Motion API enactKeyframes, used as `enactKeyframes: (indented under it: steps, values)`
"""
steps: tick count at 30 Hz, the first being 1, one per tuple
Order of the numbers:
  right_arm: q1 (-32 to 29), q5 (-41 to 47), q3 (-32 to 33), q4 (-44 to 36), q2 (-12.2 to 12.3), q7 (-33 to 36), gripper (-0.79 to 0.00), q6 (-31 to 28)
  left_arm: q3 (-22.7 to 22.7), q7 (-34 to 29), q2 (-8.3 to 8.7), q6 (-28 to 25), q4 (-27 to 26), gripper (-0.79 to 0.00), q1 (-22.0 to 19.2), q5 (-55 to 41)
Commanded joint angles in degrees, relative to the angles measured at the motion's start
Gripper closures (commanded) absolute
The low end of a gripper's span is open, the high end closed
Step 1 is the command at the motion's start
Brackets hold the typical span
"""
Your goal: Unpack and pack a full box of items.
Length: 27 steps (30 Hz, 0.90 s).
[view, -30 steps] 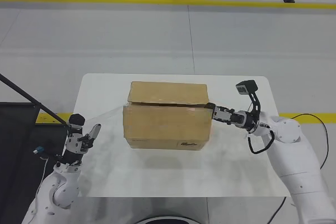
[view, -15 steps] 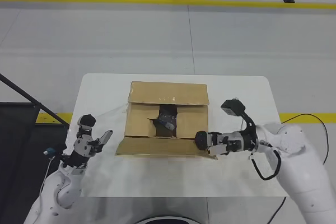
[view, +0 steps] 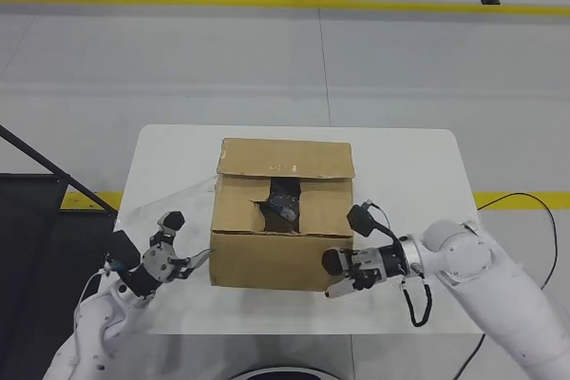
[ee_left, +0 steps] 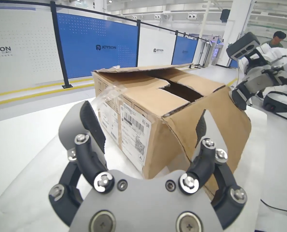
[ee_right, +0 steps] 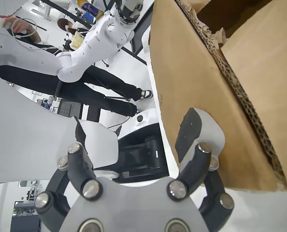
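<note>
Standing on grey floor point(view: 266, 66), a white table point(view: 171, 161) bears the cardboard box point(view: 285, 157).

White arm shells point(view: 475, 261), black cables point(view: 420, 316); grey, silver-screwed left end effector point(ee_left: 145, 115) with seemingly rubber pads point(ee_left: 92, 121).

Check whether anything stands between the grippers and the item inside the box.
Yes. On the box, two inner flaps lie across the opening, leaving only a middle gap where the item shows. The left gripper and right gripper, both open, are outside by the front corners.
</note>
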Motion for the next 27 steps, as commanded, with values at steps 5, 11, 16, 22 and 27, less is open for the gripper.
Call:
enactKeyframes:
  steps: [5,11,16,22,27]
  values:
    - [1.4,9.9,-0.2,1.2,2.1,-5.8,-0.785,-5.8,0.1,1.1,0.36,-0.5,0.8,-0.785,0.0,2.4]
    - [2.4,21.7,0.9,3.2,3.2,-6.8,-0.785,-6.8,0.1,2.4,0.69,-0.8,0.9,-0.785,0.1,3.8]
    - [2.5,24.7,1.9,4.6,3.6,-6.7,-0.785,-6.7,0.2,3.8,0.86,-0.5,1.4,-0.785,0.3,3.6]
    - [2.5,24.7,1.9,4.6,3.6,-6.7,-0.785,-6.7,0.2,3.8,0.86,-0.5,1.4,-0.785,0.3,3.6]
    - [2.3,27.5,1.9,5.0,3.0,-10.6,-0.785,-2.3,0.2,3.8,0.86,-0.5,1.4,-0.785,0.3,3.6]
